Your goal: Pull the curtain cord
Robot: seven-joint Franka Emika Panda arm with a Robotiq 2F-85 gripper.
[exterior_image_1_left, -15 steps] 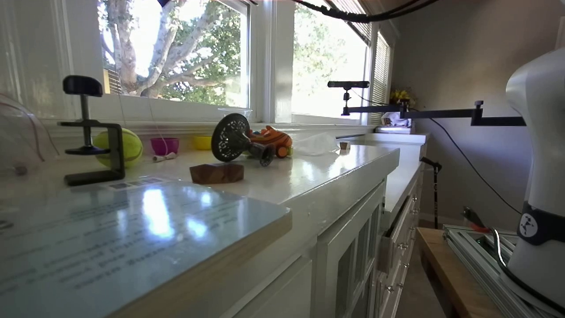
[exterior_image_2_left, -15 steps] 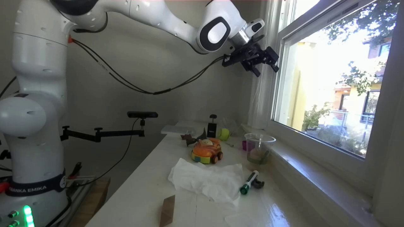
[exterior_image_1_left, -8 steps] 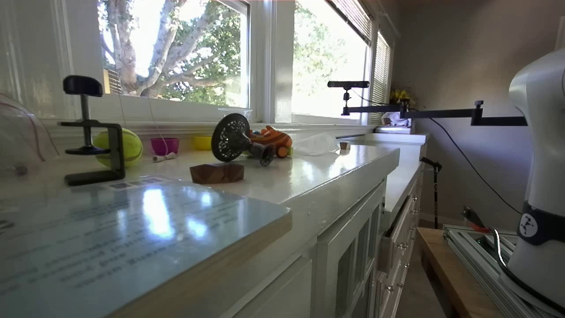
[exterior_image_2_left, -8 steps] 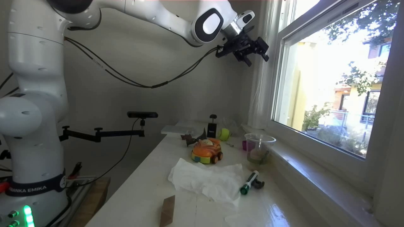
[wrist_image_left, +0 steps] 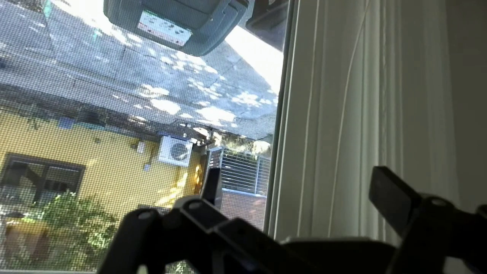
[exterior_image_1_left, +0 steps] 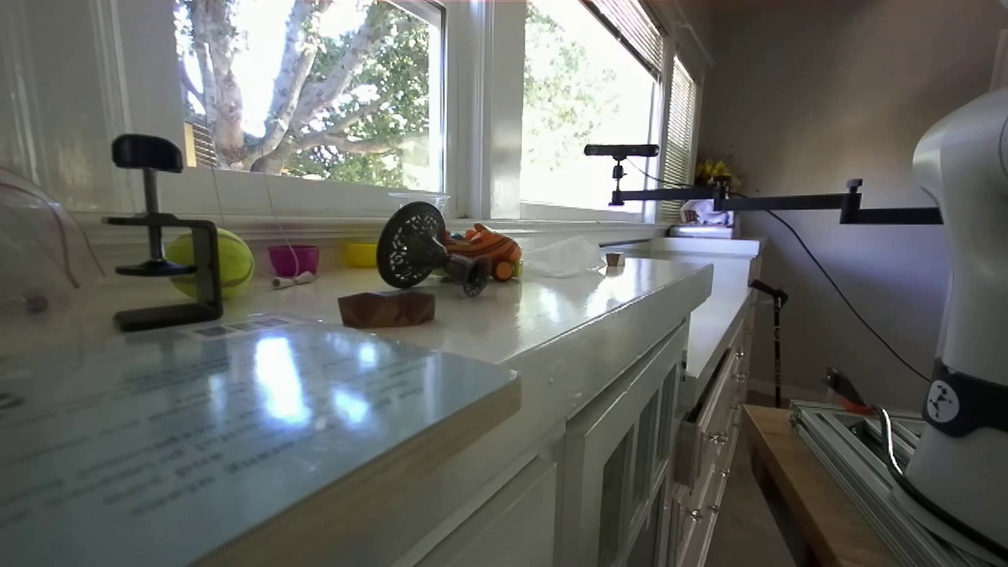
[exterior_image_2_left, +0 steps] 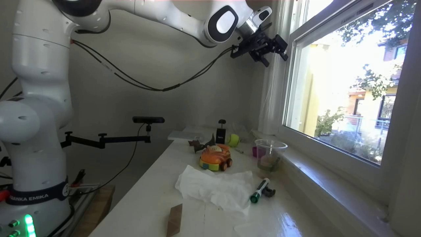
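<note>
My tool (wrist_image_left: 298, 182) spread wide before the cord (wrist_image_left: 338, 144)

In my wrist view the cord shows as two thin pale strands along the window frame (wrist_image_left: 325, 95), beside the glass (wrist_image_left: 171, 95). The top edge cuts them off, and their other ends pass out of sight behind my tool. Its fingers (wrist_image_left: 393, 199) stand wide apart; seen from there the strands cross the gap, but how far beyond it they hang I cannot tell. In an exterior view a strand comes down past a purple cup (exterior_image_1_left: 279, 258) to a whitish pull (exterior_image_1_left: 293, 279) lying on the bench (exterior_image_1_left: 504, 327); whether it is the same cord is hard to make out. At left there, a black clamp (exterior_image_1_left: 209, 272) partly hides a tennis ball (exterior_image_1_left: 238, 264), and my arm (exterior_image_1_left: 976, 236) is cut off at the right edge.

The black band (exterior_image_2_left: 54, 193) on my arm reads FRANKA EMIKA. Print on the board (exterior_image_1_left: 236, 417) at near left is too blurred to read.

My tool shows high up near the window frame in an exterior view, where a clear cup (exterior_image_2_left: 273, 153) stands in front of the purple one. A green marker (exterior_image_2_left: 260, 191) shows only in an exterior view, as does a yellow cup (exterior_image_1_left: 361, 254); an orange toy car (exterior_image_2_left: 215, 156) shows in both exterior views.
</note>
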